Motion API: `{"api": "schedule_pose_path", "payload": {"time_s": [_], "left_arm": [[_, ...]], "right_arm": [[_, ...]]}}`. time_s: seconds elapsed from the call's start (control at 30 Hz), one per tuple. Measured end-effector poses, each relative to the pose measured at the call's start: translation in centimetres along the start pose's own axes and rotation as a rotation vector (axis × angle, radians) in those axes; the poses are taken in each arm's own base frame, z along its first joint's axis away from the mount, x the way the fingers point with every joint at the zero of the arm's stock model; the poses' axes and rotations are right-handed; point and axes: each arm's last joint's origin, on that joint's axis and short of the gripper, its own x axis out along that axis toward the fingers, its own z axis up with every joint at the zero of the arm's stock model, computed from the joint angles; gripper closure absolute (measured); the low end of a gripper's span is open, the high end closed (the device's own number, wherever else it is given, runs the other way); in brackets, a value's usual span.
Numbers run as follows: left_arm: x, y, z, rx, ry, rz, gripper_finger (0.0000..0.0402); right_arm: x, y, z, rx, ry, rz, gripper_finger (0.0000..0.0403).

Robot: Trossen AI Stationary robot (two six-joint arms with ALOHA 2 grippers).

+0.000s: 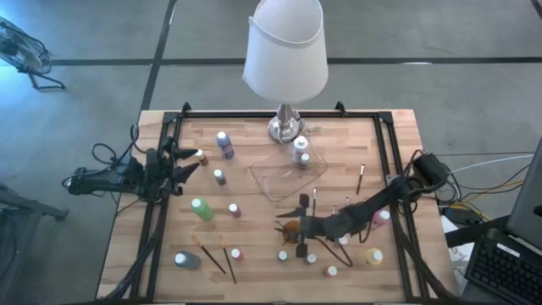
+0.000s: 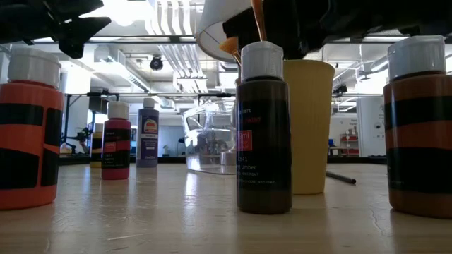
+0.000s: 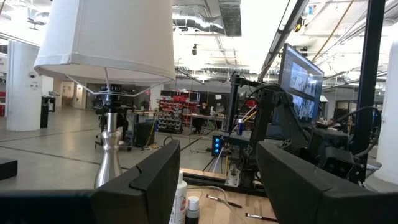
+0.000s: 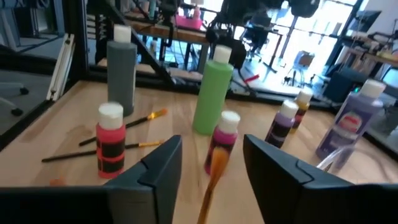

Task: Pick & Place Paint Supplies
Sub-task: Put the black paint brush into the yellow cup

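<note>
brown bottle (image 2: 263, 127) stands near the low camera on the table (image 1: 254, 263), upright, white-capped.

lamp (image 1: 285, 59) is the biggest thing, standing at the far edge of the table. just in front of it lies the clear tray (image 1: 288, 176), with a bottle (image 1: 301, 152) at its far corner. the left arm waits at the table's left edge, well to the lamp's left, its gripper (image 1: 188, 161) spread wide and empty. the right arm reaches in from the right; its gripper (image 1: 298, 229) hangs in front of the tray, fingers apart, with an orange-tipped brush (image 4: 211, 180) between them; whether they touch it i cannot tell.

green bottle (image 1: 201, 208), purple bottle (image 1: 224, 144) and grey bottle (image 1: 186, 260) stand to the lamp's front left, all upright. two brushes (image 1: 218, 257) lie beside the grey bottle. another brush (image 1: 361, 177) lies right of the tray. smaller bottles stand scattered near the right gripper.
</note>
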Motion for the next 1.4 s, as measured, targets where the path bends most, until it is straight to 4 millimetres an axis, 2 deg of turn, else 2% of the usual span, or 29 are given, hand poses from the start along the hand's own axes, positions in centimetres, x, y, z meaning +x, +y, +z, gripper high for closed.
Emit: {"api": "schedule_pose_path", "payload": {"time_s": [0.13, 0.23, 0.4, 0.5, 0.7, 1.0, 1.17, 1.4], "left_arm": [[0.0, 0.0, 0.0, 0.0, 0.0, 0.0, 0.0183], [0.0, 0.0, 0.0, 0.0, 0.0, 0.0, 0.0183], [0.0, 0.0, 0.0, 0.0, 0.0, 0.0, 0.0183], [0.0, 0.0, 0.0, 0.0, 0.0, 0.0, 0.0183], [0.0, 0.0, 0.0, 0.0, 0.0, 0.0, 0.0183], [0.0, 0.0, 0.0, 0.0, 0.0, 0.0, 0.0183], [0.0, 0.0, 0.0, 0.0, 0.0, 0.0, 0.0183], [0.0, 0.0, 0.0, 0.0, 0.0, 0.0, 0.0183]], "right_arm": [[-0.9, -0.6, 2.0, -0.02, -0.024, -0.015, 0.0218], [-2.3, -1.5, 4.0, -0.018, 0.005, -0.018, 0.0212], [-5.8, -4.0, 6.6, 0.101, 0.132, -0.023, 0.0218], [-8.3, -5.7, 7.3, 0.177, 0.236, -0.047, 0.023], [-12.4, -9.4, 6.7, 0.394, 0.444, -0.223, 0.0261], [-16.6, -15.2, 5.1, 0.611, 0.631, -0.626, 0.0282], [-17.7, -18.1, 4.7, 0.73, 0.704, -0.733, 0.0265], [-17.8, -21.5, 4.0, 0.898, 0.777, -0.828, 0.0231]]}}
